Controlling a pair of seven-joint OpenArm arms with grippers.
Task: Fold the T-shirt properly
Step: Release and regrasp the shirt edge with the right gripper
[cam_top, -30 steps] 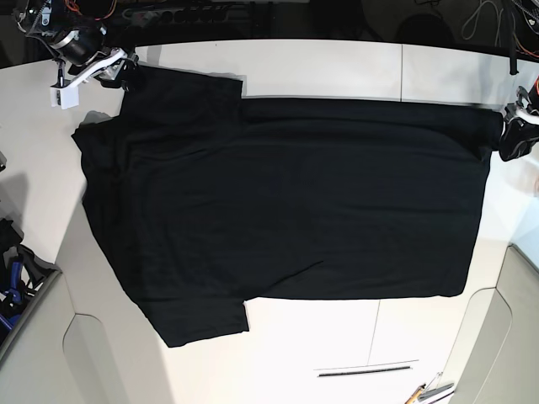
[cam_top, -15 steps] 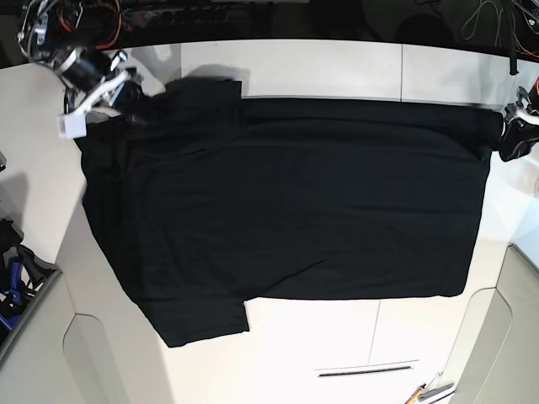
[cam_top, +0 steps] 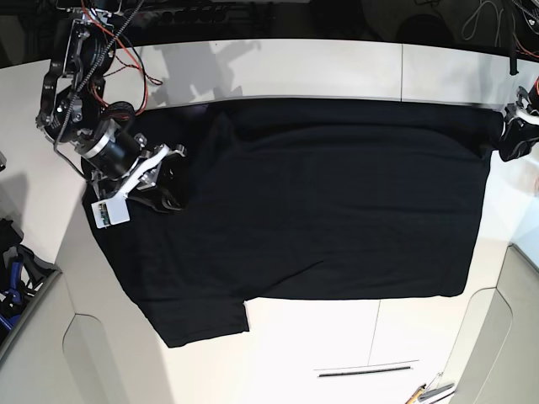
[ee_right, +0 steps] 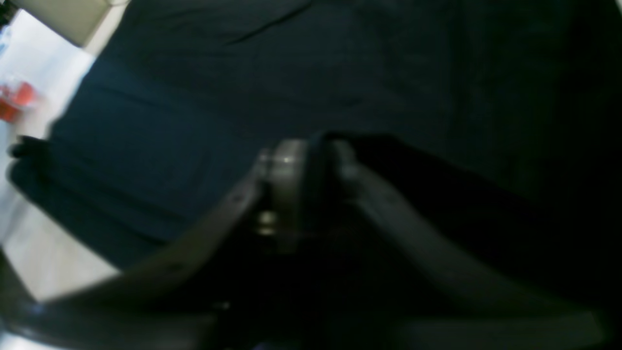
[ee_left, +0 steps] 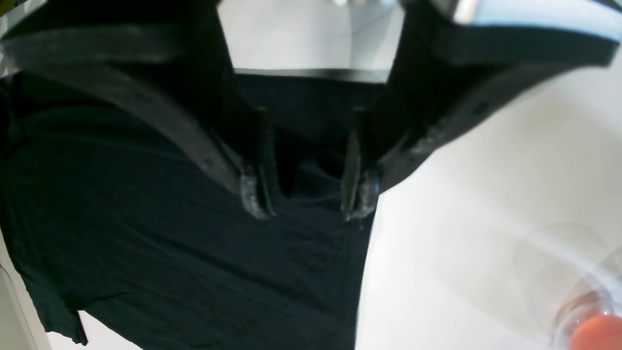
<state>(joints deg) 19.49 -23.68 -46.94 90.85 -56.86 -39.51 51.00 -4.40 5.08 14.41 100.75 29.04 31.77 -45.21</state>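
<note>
The black T-shirt (cam_top: 320, 202) lies spread flat on the white table (cam_top: 320, 67), and no print shows. My right gripper (cam_top: 164, 178) is over the shirt's left part, and the upper sleeve is drawn inward over the body beneath it. In the blurred right wrist view its fingers (ee_right: 282, 165) stand close together with black cloth between them. My left gripper (cam_top: 509, 139) hovers well above the shirt's upper right hem corner. In the left wrist view its fingertips (ee_left: 257, 194) stand apart above the cloth, with a small pucker of fabric (ee_left: 316, 177) between them.
An orange-red item in a clear cup (ee_left: 597, 330) sits on the table near the left gripper. Blue and black gear (cam_top: 13, 282) lies at the left edge. Pens (cam_top: 429, 391) lie at the bottom right. Beige panels flank the lower corners.
The right arm came from the far left corner down and inward over the shirt, dragging the upper sleeve with it. The left arm has not moved.
</note>
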